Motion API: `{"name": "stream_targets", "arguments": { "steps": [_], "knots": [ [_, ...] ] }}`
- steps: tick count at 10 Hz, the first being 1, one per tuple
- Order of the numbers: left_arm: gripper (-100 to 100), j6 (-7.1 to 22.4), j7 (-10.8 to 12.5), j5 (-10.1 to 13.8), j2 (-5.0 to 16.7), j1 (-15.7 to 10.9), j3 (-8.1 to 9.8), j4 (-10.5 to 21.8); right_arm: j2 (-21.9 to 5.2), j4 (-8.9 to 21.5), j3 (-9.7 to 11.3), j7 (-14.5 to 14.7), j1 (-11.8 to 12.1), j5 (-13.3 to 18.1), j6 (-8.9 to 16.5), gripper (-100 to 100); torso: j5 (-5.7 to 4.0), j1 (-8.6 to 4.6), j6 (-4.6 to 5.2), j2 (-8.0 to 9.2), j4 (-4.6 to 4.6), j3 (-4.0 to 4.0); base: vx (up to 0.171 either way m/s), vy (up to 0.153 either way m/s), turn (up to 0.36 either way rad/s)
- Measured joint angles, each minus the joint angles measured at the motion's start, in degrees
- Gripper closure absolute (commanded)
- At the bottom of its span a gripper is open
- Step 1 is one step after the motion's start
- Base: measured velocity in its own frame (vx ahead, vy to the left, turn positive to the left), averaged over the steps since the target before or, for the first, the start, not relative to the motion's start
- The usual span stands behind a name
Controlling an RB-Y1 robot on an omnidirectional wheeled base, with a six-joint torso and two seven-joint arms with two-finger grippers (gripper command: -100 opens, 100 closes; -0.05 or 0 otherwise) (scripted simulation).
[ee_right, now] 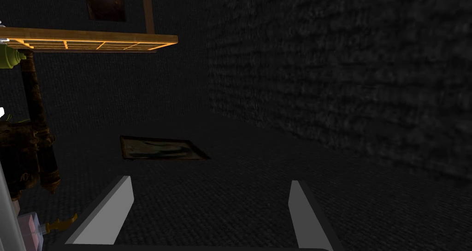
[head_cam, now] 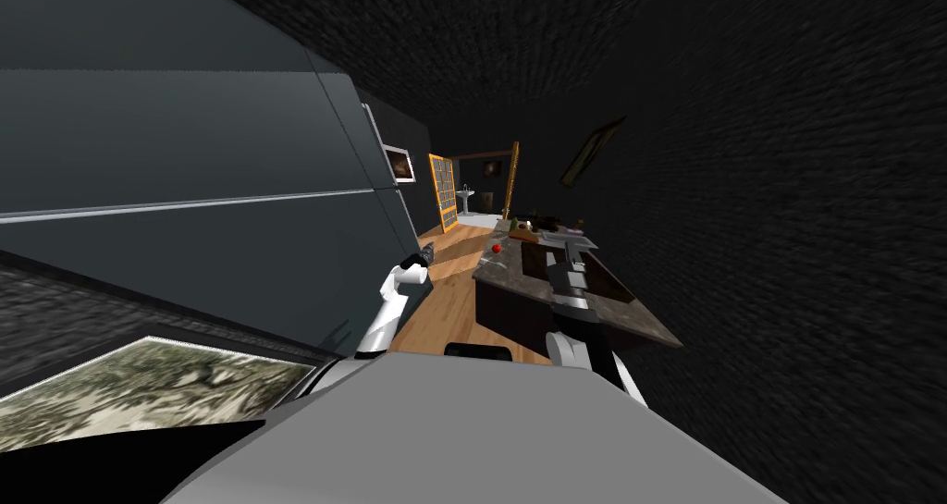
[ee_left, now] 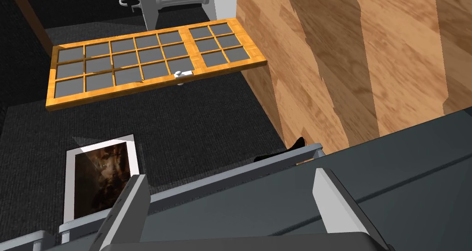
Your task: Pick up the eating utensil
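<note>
Orange-framed door [ee_left: 156, 61] beyond left gripper [ee_left: 230, 174]

A: Landmark?
B: The counter [head_cam: 504, 267]. Everything was placed off that.
A: On it?
B: A small round item [head_cam: 497, 247] sat near its left edge, and clutter [head_cam: 536, 223] at its far end. The right gripper [head_cam: 567, 272] was over its middle.
A: Left of it?
B: A strip of floor [head_cam: 448, 295], then the tall cabinet [head_cam: 231, 156]. The left gripper [head_cam: 424, 260] hung between the cabinet and the counter.
A: Beyond it?
B: A paned door [head_cam: 444, 193] stood past the far end, with a basin [head_cam: 467, 196] behind the door.
A: Right?
B: A wall, with a framed picture [head_cam: 589, 152] on it.
</note>
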Motion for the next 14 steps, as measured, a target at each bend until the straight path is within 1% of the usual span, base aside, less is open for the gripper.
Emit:
{"name": "stream_targets", "arguments": {
  "steps": [1,2,3,4,5,6,7,9,10,11,12,13,14],
  "knots": [
    [-100,1.0,0.0,0.1,0.0,-0.4,0.03,0.4,0.0,0.0,0.0,0.0,0.0,0.0,0.0,0,-0.01,-0.02,0.0,0.02,0.0,0.01,0.015,0.008,-0.017],
    [-100,2.4,0.2,0.1,-0.1,-1.9,0.1,1.9,0.0,0.0,0.0,0.0,0.0,0.0,0.0,0,-0.01,-0.02,0.01,-0.01,0.0,0.0,0.017,0.007,-0.017],
    [-100,3.9,0.3,0.1,-0.1,-2.8,0.14,2.7,0.0,0.0,0.0,0.0,0.0,0.0,0.0,0,-0.01,-0.02,0.0,-0.01,0.0,0.0,0.01,0.001,0.001],
    [-100,5.1,0.4,0.1,-0.1,-3.2,0.17,2.9,0.0,0.0,0.0,0.0,0.0,0.0,0.0,0,-0.01,-0.04,-0.01,0.02,0.0,0.01,0.017,0.001,-0.025],
    [-100,6.6,0.6,0.2,-0.1,-4.7,0.25,4.4,0.0,0.0,0.0,0.0,0.0,0.0,0.0,0,-0.01,-0.05,0.01,-0.01,0.0,0.0,0.02,0.001,-0.022],
    [-100,8.1,0.7,0.2,-0.2,-5.6,0.27,5.3,0.0,0.0,0.0,0.0,0.0,0.0,0.0,0,-0.01,-0.05,0.0,-0.01,0.0,-0.01,0.009,-0.001,0.002],
    [-100,9.2,0.7,0.3,-0.2,-5.9,0.29,5.5,0.0,0.0,0.0,0.0,0.0,0.0,0.0,0,-0.01,-0.05,-0.01,0.02,0.0,0.01,0.015,-0.006,-0.035],
    [-100,12.4,0.9,0.3,-0.3,-8.2,0.34,7.7,0.0,0.0,0.0,0.0,0.0,0.0,0.0,0,-0.02,-0.07,0.0,0.0,0.0,0.0,0.02,-0.007,-0.035],
    [-100,14.1,1.1,0.1,-0.6,-9.8,0.33,9.2,0.0,0.0,0.0,0.0,0.0,0.0,0.0,0,-0.02,-0.1,0.02,-0.03,0.0,-0.02,0.022,-0.012,-0.03],
    [-100,15.8,1.1,0.3,-0.5,-10.7,0.38,10.0,0.0,0.0,0.0,0.0,0.0,0.0,0.0,0,-0.02,-0.1,-0.01,-0.02,-0.01,-0.01,0.023,-0.018,-0.048],
    [-100,17.3,1.2,0.3,-0.6,-12.3,0.37,11.7,0.0,0.0,0.0,0.0,0.0,0.0,0.0,0,-0.03,-0.13,0.02,-0.03,-0.01,-0.02,0.022,-0.018,-0.034],
    [-100,18.9,1.3,0.2,-0.7,-13.3,0.35,12.8,0.0,0.0,0.0,0.0,0.0,0.0,0.0,0,-0.03,-0.13,0.0,-0.02,-0.01,-0.02,0.01,-0.01,0.001],
    [-100,20.1,1.3,0.3,-0.6,-13.6,0.38,13.0,0.0,0.0,0.0,0.0,0.0,0.0,0.0,0,-0.02,-0.09,-0.02,0.02,0.0,0.01,0.013,-0.022,-0.059]
  ]
}}
